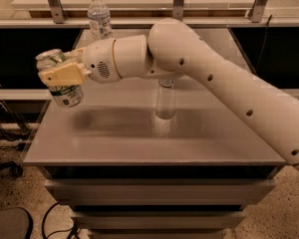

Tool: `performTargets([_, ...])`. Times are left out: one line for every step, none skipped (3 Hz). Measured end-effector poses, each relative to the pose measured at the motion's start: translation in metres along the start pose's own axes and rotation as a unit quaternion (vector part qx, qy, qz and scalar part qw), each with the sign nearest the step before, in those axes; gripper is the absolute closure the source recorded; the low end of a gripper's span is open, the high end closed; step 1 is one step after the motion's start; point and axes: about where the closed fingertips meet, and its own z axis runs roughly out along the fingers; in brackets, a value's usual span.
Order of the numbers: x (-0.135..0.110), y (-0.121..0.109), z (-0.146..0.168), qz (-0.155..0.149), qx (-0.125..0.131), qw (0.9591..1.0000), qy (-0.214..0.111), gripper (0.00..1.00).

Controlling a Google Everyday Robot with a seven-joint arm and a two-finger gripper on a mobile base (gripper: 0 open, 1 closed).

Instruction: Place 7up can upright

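Observation:
The 7up can, white and green with a silver top, is held in my gripper at the left side of the grey table. The can hangs in the air above the table's left edge, nearly upright and slightly tilted. The gripper's tan fingers are shut around the can's upper half. My white arm reaches in from the lower right across the table.
A clear plastic bottle stands at the table's middle, partly hidden behind my arm. A second water bottle stands at the far left back. A shelf with metal posts runs behind the table. Cables lie on the floor at left.

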Motion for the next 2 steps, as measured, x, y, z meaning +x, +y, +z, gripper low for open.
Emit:
performTargets([0.0065, 0.0073, -0.0013, -0.012, -0.009, 0.9999, -0.008, 1.00])
performTargets([0.0112, 0.0143, -0.0025, -0.024, -0.021, 0.9991, -0.027, 1.00])
